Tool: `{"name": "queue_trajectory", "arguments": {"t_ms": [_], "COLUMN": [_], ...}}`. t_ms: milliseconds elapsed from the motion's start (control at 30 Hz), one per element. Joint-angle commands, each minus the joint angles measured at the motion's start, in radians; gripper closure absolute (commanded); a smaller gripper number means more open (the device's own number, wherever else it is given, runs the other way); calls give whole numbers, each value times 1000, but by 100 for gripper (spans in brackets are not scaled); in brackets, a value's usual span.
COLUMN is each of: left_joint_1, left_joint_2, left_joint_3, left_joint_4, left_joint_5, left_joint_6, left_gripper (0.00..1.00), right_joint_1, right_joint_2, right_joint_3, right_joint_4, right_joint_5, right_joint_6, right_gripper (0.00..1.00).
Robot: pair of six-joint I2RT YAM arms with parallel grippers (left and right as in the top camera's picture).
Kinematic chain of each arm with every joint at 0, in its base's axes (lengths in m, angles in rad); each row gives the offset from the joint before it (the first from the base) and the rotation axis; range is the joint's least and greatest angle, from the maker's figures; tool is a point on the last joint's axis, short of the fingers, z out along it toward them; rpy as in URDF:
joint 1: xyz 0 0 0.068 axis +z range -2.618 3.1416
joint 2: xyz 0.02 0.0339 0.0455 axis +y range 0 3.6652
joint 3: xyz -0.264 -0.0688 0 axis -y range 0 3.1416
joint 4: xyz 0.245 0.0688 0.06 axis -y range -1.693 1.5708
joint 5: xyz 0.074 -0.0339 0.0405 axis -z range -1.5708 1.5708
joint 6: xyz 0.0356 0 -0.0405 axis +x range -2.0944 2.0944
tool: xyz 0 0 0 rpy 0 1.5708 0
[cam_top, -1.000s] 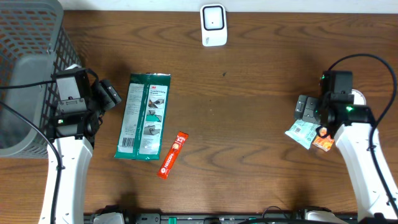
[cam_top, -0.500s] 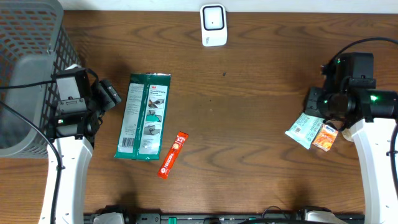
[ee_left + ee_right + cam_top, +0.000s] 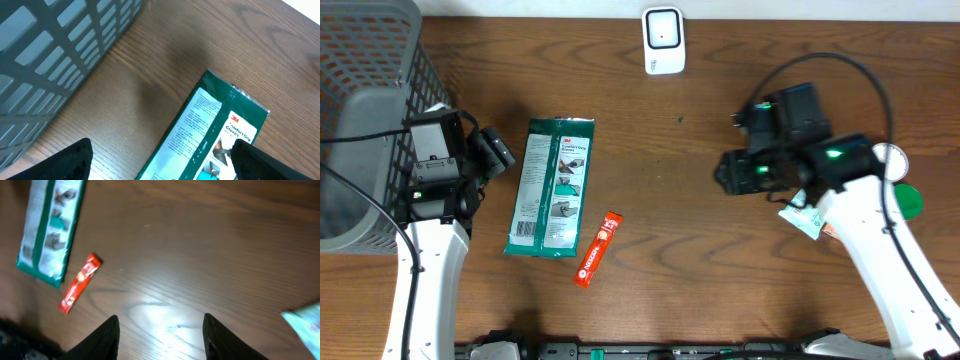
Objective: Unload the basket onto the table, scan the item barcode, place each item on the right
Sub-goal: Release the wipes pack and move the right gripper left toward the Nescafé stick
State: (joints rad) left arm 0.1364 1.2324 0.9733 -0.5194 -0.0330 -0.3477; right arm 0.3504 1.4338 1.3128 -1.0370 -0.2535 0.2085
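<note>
Left-centre of tabletop (image 3: pixel 720 90): green glove pkt (image 3: pixel 552 187), flat; red sachet (image 3: pixel 598 248) just beside it, toward near edge. Far edge: scanner (image 3: pixel 663 40). Left edge: mesh basket (image 3: pixel 365 60). Left gripper (image 3: pixel 498 150) by pkt, jaws apart, empty. Right gripper (image 3: pixel 162 340) over bare wood, jaws apart, empty.

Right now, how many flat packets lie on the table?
4: green glove pack left of centre; red sachet by its lower corner; pale and orange packets partly under the right arm, which may hide more.
</note>
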Motion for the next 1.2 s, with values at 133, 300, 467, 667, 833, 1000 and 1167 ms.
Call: {"name": "queue_trajectory", "arguments": {"t_ms": [133, 300, 467, 667, 833, 1000, 1167], "left_joint_1": [3, 3, 3, 3, 3, 3, 3], "left_joint_2": [-9, -9, -9, -9, -9, -9, -9], "left_joint_3": [26, 26, 26, 26, 26, 26, 26], "left_joint_4": [0, 0, 0, 0, 0, 0, 0], "left_joint_5": [-12, -12, -12, -12, -12, -12, -12], "left_joint_6": [-6, -6, -6, -6, -6, -6, -6], "left_gripper": [12, 12, 12, 12, 12, 12, 12], "right_joint_1": [175, 286, 356, 390, 390, 390, 391], "right_joint_2": [124, 222, 300, 364, 386, 402, 402], "right_joint_3": [14, 14, 14, 14, 14, 14, 14], "right_joint_4": [100, 181, 238, 280, 323, 373, 407], "right_joint_5": [-14, -14, -14, -14, -13, -13, -12], "right_joint_6": [70, 95, 95, 147, 159, 177, 177], "right_gripper": [50, 52, 48, 46, 41, 41, 39]}}
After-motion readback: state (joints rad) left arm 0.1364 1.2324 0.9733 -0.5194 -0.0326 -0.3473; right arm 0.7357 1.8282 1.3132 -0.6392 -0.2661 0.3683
